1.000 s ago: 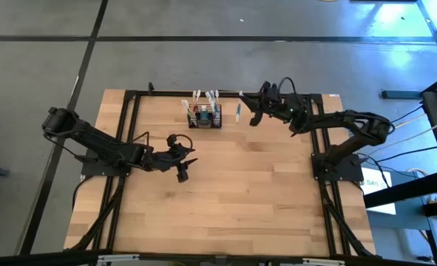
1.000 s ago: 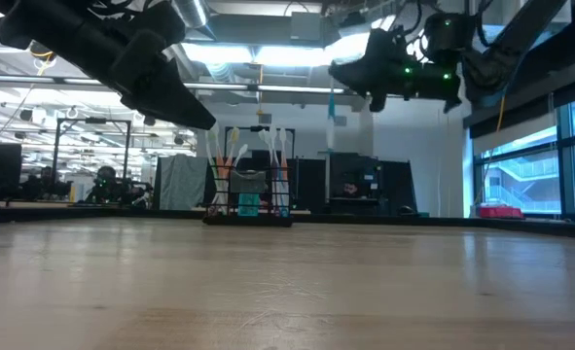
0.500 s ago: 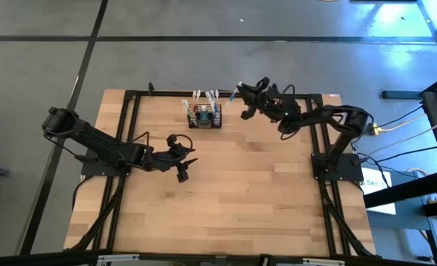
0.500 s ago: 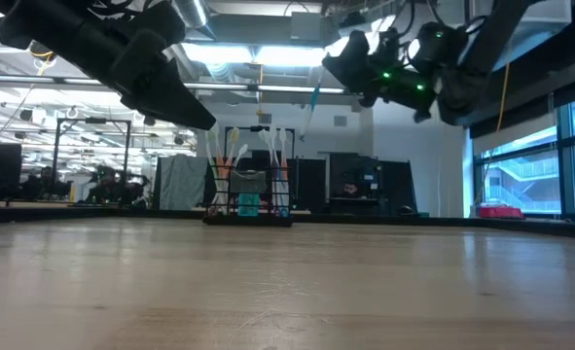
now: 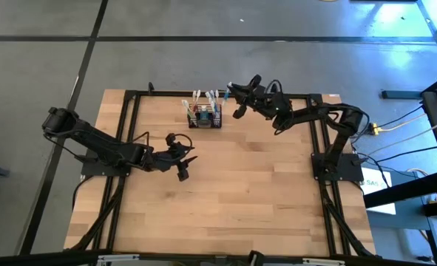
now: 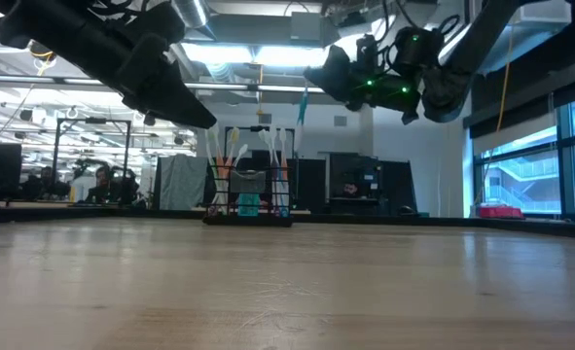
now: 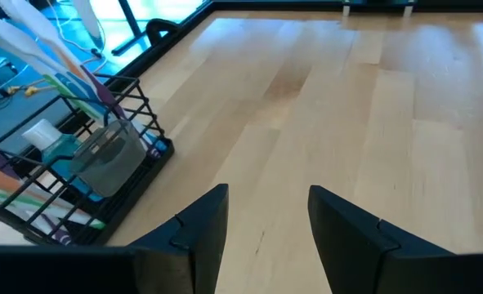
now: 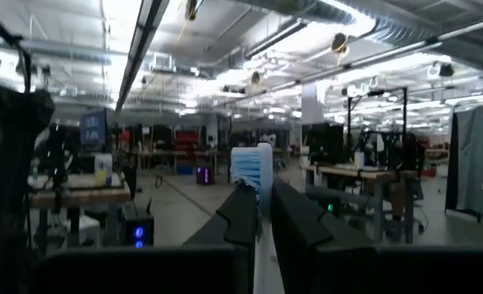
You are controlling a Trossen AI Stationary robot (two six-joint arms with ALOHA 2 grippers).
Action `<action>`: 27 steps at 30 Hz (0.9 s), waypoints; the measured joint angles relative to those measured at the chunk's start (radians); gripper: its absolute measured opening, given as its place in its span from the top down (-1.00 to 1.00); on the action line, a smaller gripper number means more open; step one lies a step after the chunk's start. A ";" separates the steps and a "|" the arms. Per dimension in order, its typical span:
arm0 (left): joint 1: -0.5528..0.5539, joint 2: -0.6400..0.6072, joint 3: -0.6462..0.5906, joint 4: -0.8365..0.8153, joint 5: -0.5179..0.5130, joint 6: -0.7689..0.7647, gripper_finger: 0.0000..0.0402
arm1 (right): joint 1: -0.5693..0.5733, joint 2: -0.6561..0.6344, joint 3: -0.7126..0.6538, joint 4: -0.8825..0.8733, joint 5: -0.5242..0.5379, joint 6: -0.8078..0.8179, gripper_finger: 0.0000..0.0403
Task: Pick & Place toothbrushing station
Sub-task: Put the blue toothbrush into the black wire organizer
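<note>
Right gripper (image 5: 234, 91), jaws pinching 1 thin toothbrush (image 6: 302, 104), has swung nearer the wire-mesh basket (image 5: 205, 117).

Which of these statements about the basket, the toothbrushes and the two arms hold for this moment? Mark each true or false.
1. The black wire-mesh basket stands on the table near its far edge. True.
2. The right gripper holds a toothbrush in the air. True.
3. The basket is empty. False: several toothbrushes and a teal tube stand in it.
4. The left gripper is shut on the basket. False: its fingers are open and it hovers above bare wood, apart from the basket.
5. The held toothbrush is already set into the basket. False: it hangs above and beside it.
</note>
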 joint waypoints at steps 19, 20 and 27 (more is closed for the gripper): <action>0.000 0.000 0.000 0.000 -0.103 -0.018 0.17 | 0.036 0.082 0.029 -0.019 -0.015 -0.036 0.86; 0.000 0.000 0.000 0.000 -0.103 -0.018 0.17 | 0.036 0.096 0.043 -0.018 -0.015 -0.034 0.86; 0.000 0.000 0.000 0.000 -0.101 -0.011 0.17 | 0.046 0.156 0.089 -0.027 -0.012 -0.030 0.86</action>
